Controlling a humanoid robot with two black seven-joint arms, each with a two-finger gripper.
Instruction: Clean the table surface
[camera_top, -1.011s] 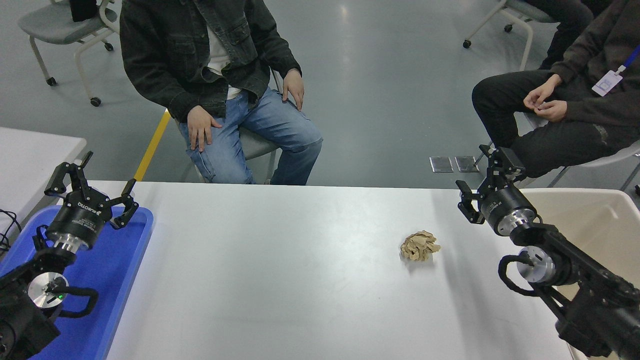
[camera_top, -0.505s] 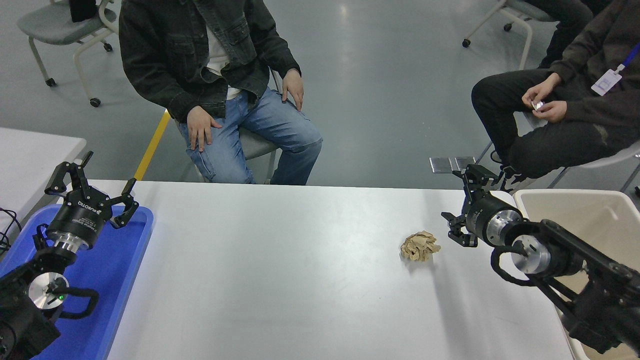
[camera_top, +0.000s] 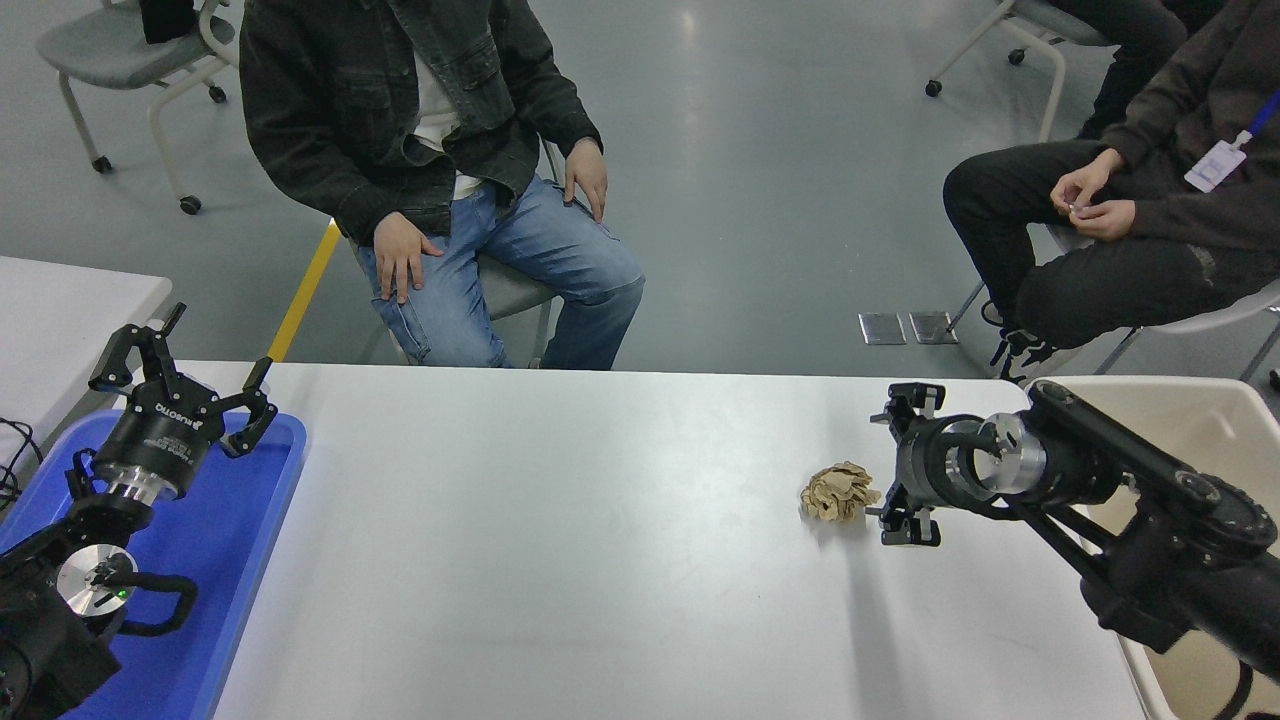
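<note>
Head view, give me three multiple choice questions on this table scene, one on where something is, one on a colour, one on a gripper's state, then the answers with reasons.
1. Where does the crumpled paper wad lie?
A. in the blue tray
B. on the table surface, just left of the right gripper
C. inside the beige bin

2. What colour is the tray under the left gripper?
A. blue
B. red
C. green

3. How does the right gripper stand?
A. shut on the wad
B. out of view
C. open, fingers spread beside the wad

Answers:
1. B, the tan wad sits on bare white tabletop, with the beige bin further right.
2. A, the tray at the table's left end is plainly blue.
3. C, one finger shows above and one below the wrist, and neither grips the wad.
</note>
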